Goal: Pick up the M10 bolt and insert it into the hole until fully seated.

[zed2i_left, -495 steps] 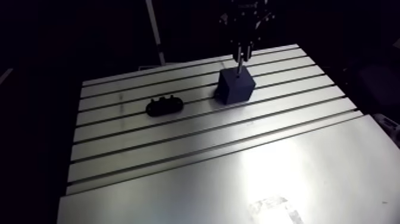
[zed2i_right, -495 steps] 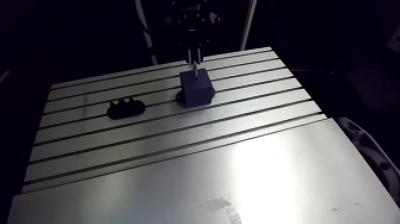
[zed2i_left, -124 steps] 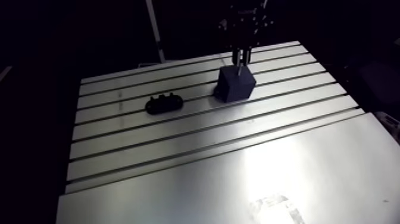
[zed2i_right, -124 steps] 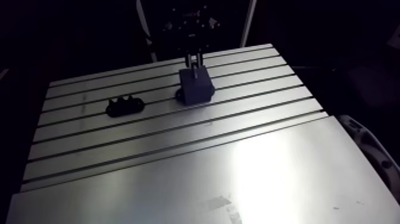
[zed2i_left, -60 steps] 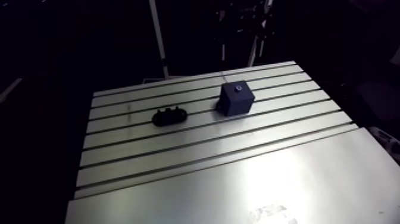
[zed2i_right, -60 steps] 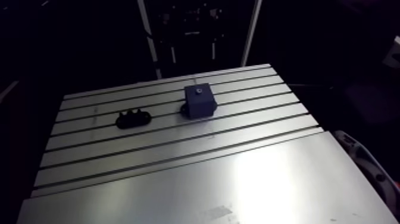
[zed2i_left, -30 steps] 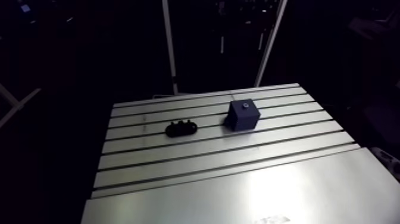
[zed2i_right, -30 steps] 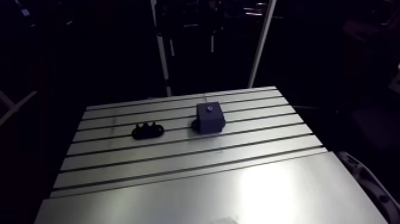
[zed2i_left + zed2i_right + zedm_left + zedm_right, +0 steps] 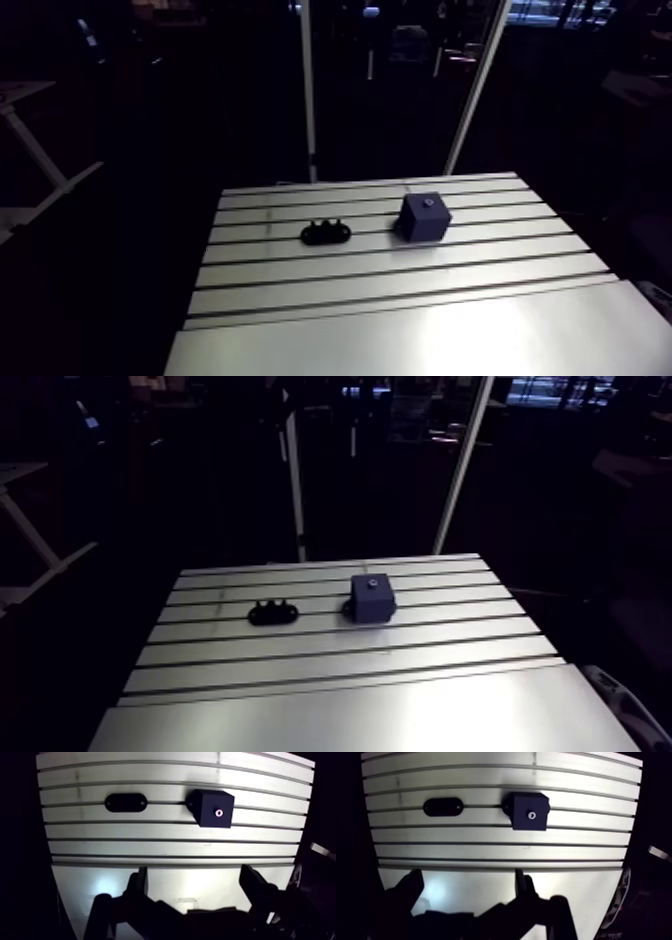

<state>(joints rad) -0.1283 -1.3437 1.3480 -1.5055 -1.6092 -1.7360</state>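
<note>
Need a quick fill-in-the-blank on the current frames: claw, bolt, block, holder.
1. The claw is ____ and holds nothing.
2. The bolt sits in the ____ face of the block.
3. The black holder lies on the table beside the block, ____ from it.

Missing words: open; top; apart.

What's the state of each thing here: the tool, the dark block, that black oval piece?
tool: open, holding nothing, raised clear of the table.
block: upright on the table.
bolt: down in the block's top hole, its head sticking up.
black holder: flat on the table, apart from the block.
</note>
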